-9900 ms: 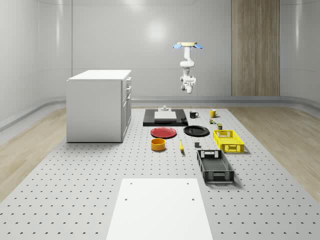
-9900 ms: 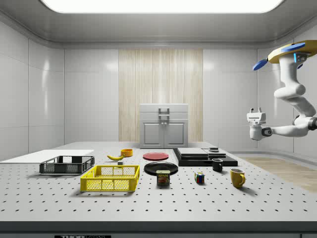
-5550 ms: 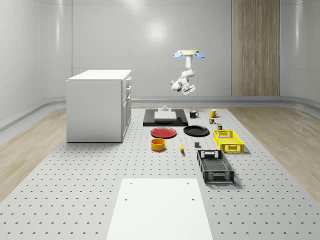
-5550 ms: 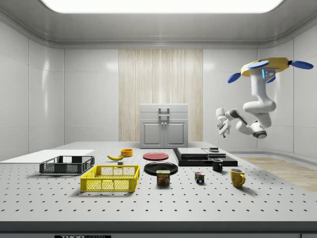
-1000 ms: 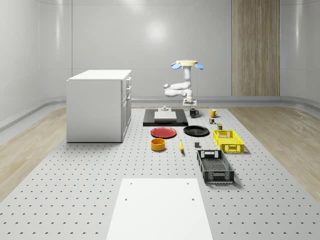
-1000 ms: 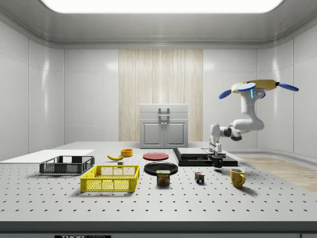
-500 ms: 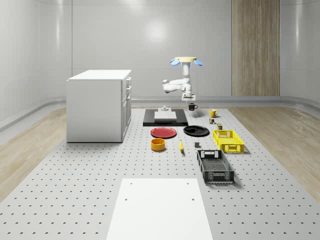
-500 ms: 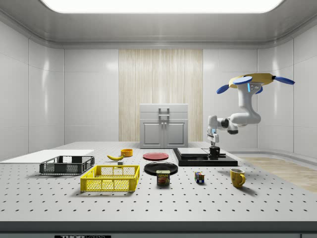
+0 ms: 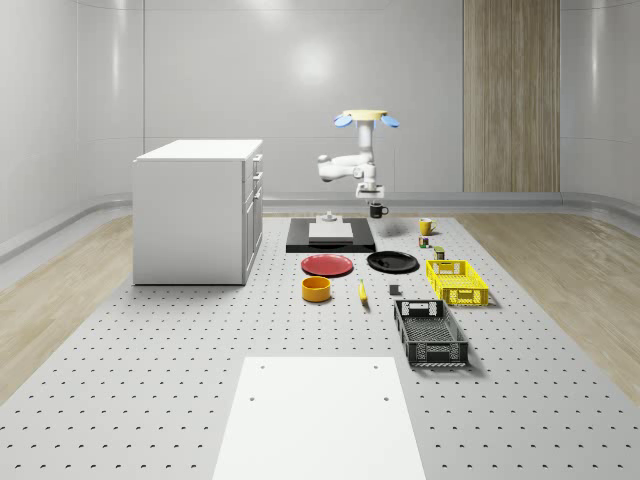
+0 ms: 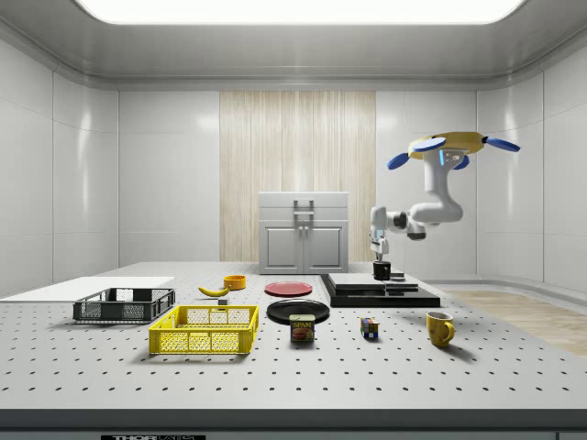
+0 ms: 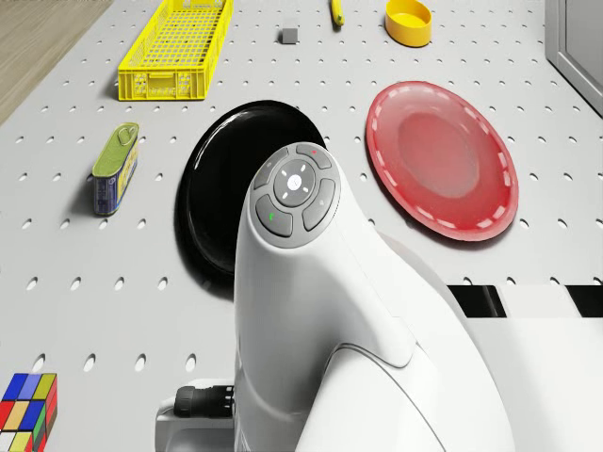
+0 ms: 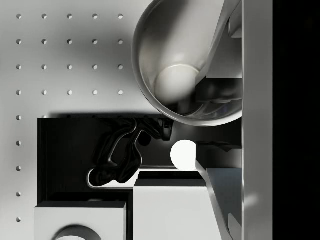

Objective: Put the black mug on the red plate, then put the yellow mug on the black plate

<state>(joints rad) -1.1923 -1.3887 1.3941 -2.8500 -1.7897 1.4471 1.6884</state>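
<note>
You are carrying the black mug [image 10: 382,270] in the closed hand [image 10: 380,264], drone [image 10: 448,147] hovering over the bench [image 10: 303,380], while red plate [image 11: 443,173] and yellow mug [image 10: 439,327] are waiting

In the drone view the arm [image 11: 330,311] hides part of the black plate [image 11: 217,202]. The yellow basket [image 11: 179,47], the colour cube [image 11: 26,400] and the orange bowl [image 11: 408,19] are cut by the picture's edges. The can's [image 10: 303,328] label is too small to read.
</note>
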